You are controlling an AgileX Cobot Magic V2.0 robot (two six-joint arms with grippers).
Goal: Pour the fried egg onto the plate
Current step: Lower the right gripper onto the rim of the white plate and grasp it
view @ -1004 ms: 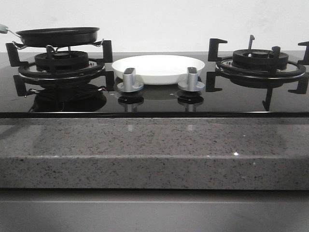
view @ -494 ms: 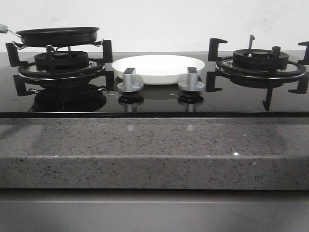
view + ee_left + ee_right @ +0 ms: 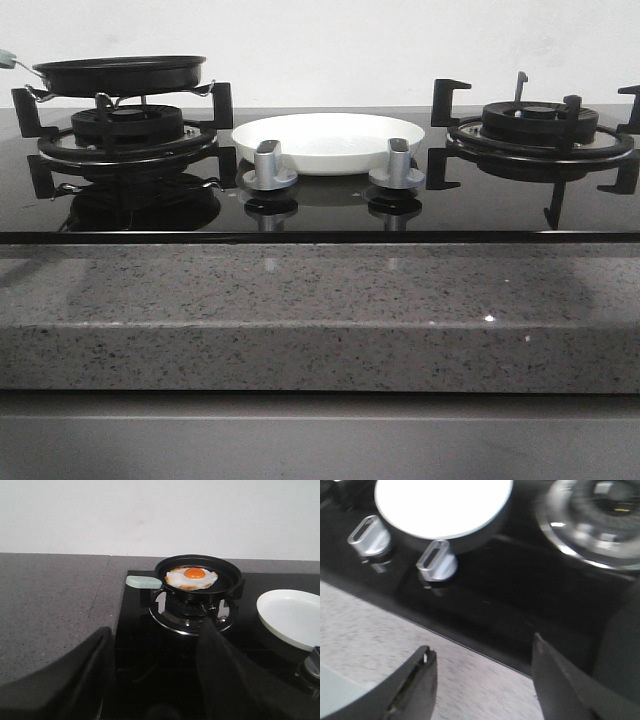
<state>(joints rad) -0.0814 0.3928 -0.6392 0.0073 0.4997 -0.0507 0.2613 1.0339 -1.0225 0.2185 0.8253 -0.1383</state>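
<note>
**Desk:** On the left burner (image 3: 125, 140) of the black glass hob (image 3: 320, 205), what sits there?

**Photographer:** A black frying pan (image 3: 199, 577) with a pale green handle (image 3: 143, 582), resting on the burner's grate. The fried egg (image 3: 192, 578) lies flat inside it, white with browned edges and 1 orange yolk.

**Desk:** And the plate?

**Photographer:** The plate (image 3: 328, 141) stands bare on the glass between the 2 burners, just behind 2 silver knobs (image 3: 269, 167), well apart from the egg. The right burner (image 3: 540, 130) carries nothing.

**Desk:** The arms?

**Photographer:** Neither shows in the front view. The left gripper (image 3: 152, 680) hangs partly open over the hob's near edge, nothing between its dark fingers (image 3: 220, 675), short of the pan. The right gripper (image 3: 480, 680) is likewise parted and holding nothing, over the speckled grey counter (image 3: 380, 645) in front of the knobs; that view is blurred.
</note>
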